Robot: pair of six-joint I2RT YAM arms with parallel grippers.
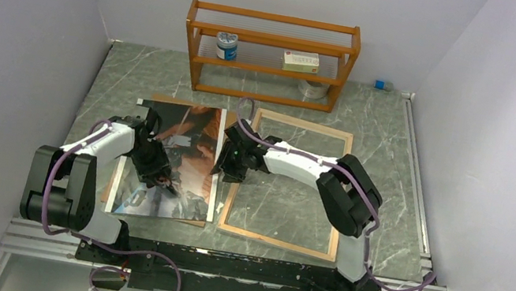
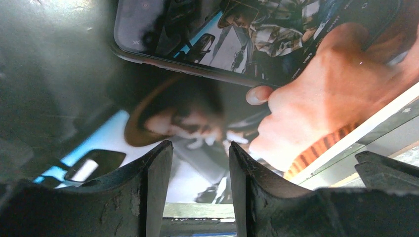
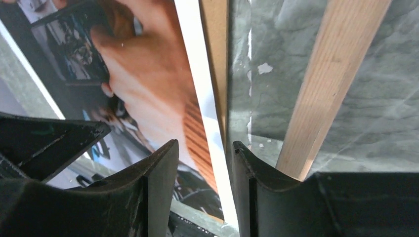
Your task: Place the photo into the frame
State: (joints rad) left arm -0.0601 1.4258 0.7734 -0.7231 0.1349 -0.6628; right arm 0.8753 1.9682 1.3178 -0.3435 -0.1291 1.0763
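Right, back of the table (image 1: 404, 163) first: the orange shelf rack (image 1: 276, 17) stands by the far wall, carrying a jar (image 1: 227, 45), a small box (image 1: 301, 61) and a tape roll (image 1: 313, 89), well apart from my work. The frame (image 1: 277, 239) lies flat on the right half, wood-coloured rim up, marble showing through its middle. Just beside it, to the left, the photo (image 1: 189, 129) lies picture side up on the brown backing board (image 1: 166, 101), whose edge peeks out along the top. Both arms reach in over the photo, so they hide part of it from above.

Now the left jaws: low over the photo's lower middle, parted about halfway, nothing in it; I see the print (image 2: 197, 113) straight through. The right jaws sit at the photo's right edge, between photo and frame rim (image 3: 326, 84), parted about as far. The white border (image 3: 197, 74) and the board's edge (image 3: 216, 49) run into that gap, but I cannot tell whether the fingers (image 3: 158, 192) touch either.
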